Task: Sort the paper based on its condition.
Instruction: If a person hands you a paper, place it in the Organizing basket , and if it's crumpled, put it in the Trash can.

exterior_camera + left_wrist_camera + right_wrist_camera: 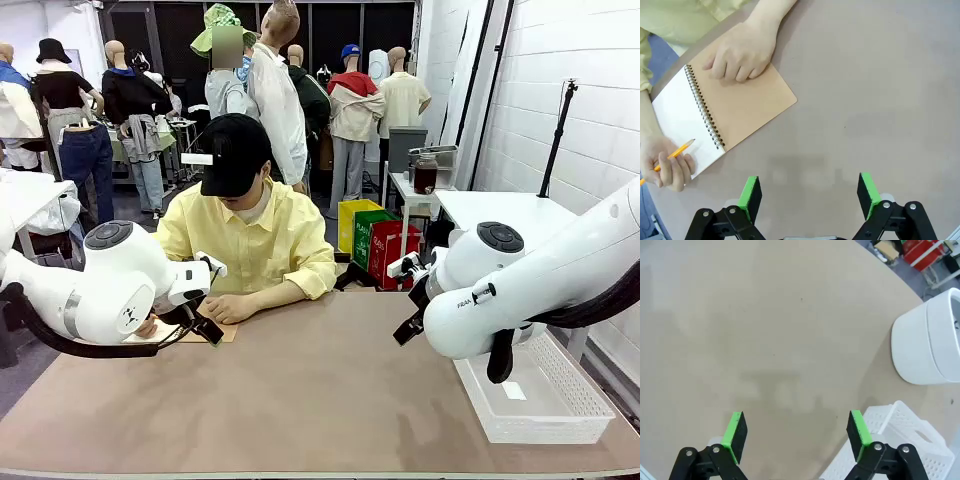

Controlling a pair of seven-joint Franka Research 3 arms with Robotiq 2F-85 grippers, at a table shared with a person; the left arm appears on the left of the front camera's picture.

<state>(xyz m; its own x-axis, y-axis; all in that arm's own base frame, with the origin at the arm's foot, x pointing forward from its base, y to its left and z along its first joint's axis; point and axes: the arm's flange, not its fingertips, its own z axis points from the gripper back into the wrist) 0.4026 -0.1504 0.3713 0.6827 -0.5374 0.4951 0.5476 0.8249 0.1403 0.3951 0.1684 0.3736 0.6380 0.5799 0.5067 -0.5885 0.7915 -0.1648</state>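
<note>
The paper as loose pieces is out of view. A white page (675, 115) lies bound in a spiral notebook with a tan cover (747, 107), open at the table's far left (218, 335). One hand of the person (740, 52) rests on the cover. The other hand (667, 170) holds a yellow pencil (677, 150) on the page. My left gripper (809, 180) hangs open above bare table, next to the notebook, with nothing between its green pads. My right gripper (796, 415) is open too, over bare tabletop beside the basket.
A white slotted basket (545, 405) stands at the table's right edge, its corner just under my right gripper (890, 450). The person in yellow (255, 235) leans over the far edge. A white rounded arm part (930, 340) shows in the right wrist view.
</note>
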